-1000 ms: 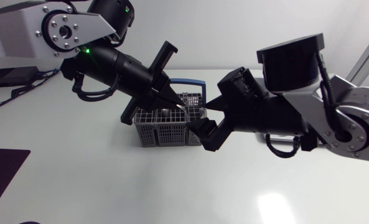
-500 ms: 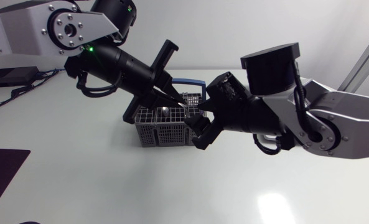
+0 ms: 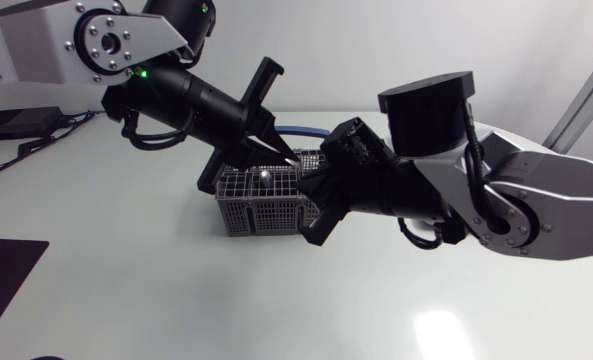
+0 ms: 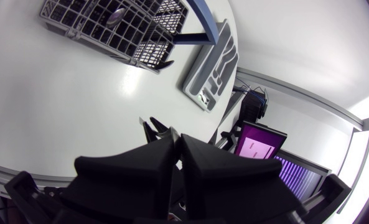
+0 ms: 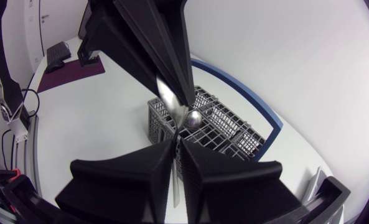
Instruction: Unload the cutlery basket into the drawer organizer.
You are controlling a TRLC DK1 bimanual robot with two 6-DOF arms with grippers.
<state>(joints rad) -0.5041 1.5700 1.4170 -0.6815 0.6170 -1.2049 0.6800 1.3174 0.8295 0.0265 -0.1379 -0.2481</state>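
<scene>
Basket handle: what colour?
Blue. The handle shows best in the right wrist view.

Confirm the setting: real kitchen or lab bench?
Probably a lab bench, not a kitchen. A plain white table has the left arm and right arm working over it. The cutlery basket and drawer organizer sit loose on the tabletop.

Grey mesh cutlery basket [image 3: 261, 207], blue handle [image 3: 303, 130], white table [image 3: 126, 290].
</scene>
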